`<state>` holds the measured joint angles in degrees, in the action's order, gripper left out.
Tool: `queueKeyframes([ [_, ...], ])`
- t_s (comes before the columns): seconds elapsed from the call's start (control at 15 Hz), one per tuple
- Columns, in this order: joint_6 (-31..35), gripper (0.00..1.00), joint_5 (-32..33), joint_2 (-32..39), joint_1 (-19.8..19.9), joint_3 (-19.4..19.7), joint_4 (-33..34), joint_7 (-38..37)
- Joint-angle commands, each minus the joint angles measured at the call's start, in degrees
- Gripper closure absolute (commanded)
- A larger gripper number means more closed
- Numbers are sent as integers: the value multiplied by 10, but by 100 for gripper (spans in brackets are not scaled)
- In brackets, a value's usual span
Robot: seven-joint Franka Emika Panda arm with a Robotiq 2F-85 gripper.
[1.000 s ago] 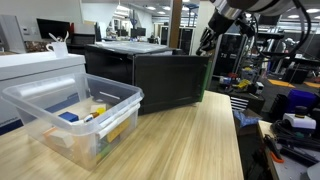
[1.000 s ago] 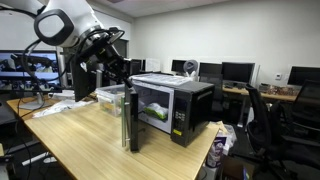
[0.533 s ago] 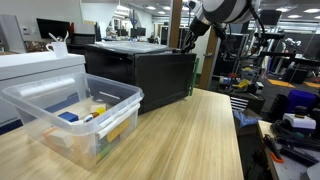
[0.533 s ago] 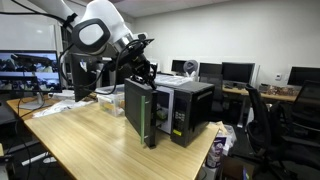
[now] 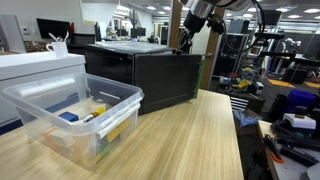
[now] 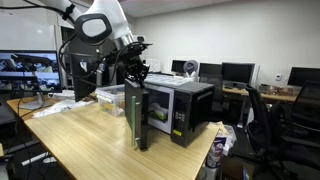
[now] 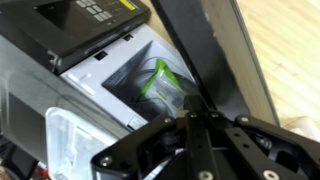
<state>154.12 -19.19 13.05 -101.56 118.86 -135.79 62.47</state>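
Gripper (image 6: 133,76) is positioned at the top edge of the microwave door (image 6: 137,118). Jaws are clenched; nothing is seen gripped between them. Contact with the door cannot be confirmed. Door is swung out and is seen almost edge-on in an exterior view, at the left of the microwave (image 6: 185,105) front. Microwave is set on the far part of the wooden surface (image 5: 190,140). In the wrist view a green-and-white packet (image 7: 160,80) is seen inside the cavity. A clear plastic bin (image 5: 112,125) with small items is placed near left.
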Motion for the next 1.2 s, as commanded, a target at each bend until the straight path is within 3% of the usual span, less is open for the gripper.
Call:
queueKeyframes([
  [0.0,-118,100,-54,59,-57,74,-26,76],
  [0.07,-147,100,-94,89,-33,58,-31,113],
  [0.2,-176,100,-144,125,-49,84,-44,167],
  [0.47,-266,100,-272,227,-133,177,-81,328],
  [0.6,-373,100,-313,310,-190,244,-121,423],
  [0.8,-546,100,-289,439,-244,306,-192,510],
  [1.0,-657,100,-256,519,-232,292,-236,546],
  [1.13,-652,100,-251,555,-221,261,-274,563],
])
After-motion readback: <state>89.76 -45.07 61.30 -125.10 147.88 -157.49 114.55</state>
